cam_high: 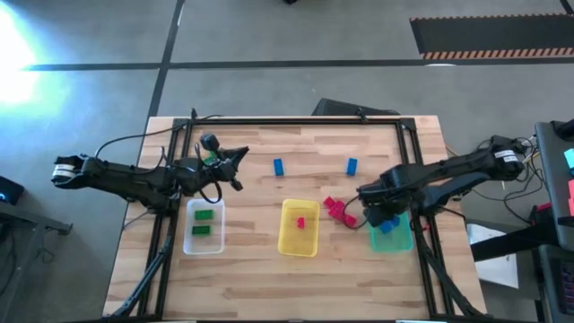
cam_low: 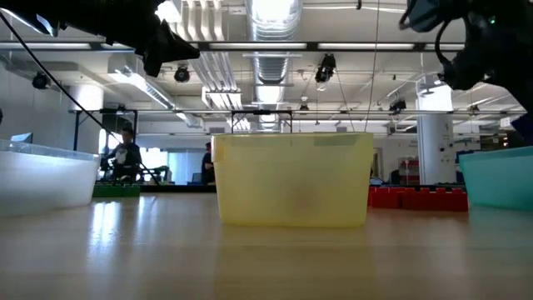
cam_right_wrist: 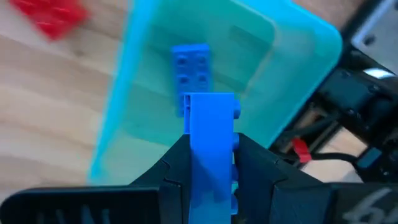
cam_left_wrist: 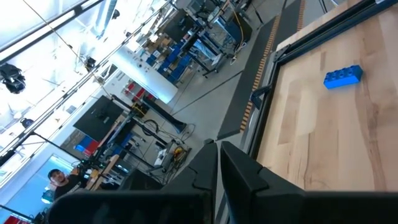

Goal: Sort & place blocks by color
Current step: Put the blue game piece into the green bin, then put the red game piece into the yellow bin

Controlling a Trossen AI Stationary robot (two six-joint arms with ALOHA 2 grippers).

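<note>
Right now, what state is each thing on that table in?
Right gripper: shut on a blue brick, above the teal tray.
Teal tray: holds one blue brick.
Left gripper: shut, empty.
Clear tray: two green bricks.
Yellow tray: one red brick.

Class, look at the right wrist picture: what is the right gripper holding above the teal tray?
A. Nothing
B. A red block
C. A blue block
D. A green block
C: the right gripper is clamped on a blue block, hanging over the teal tray, where another blue block already lies.
</note>
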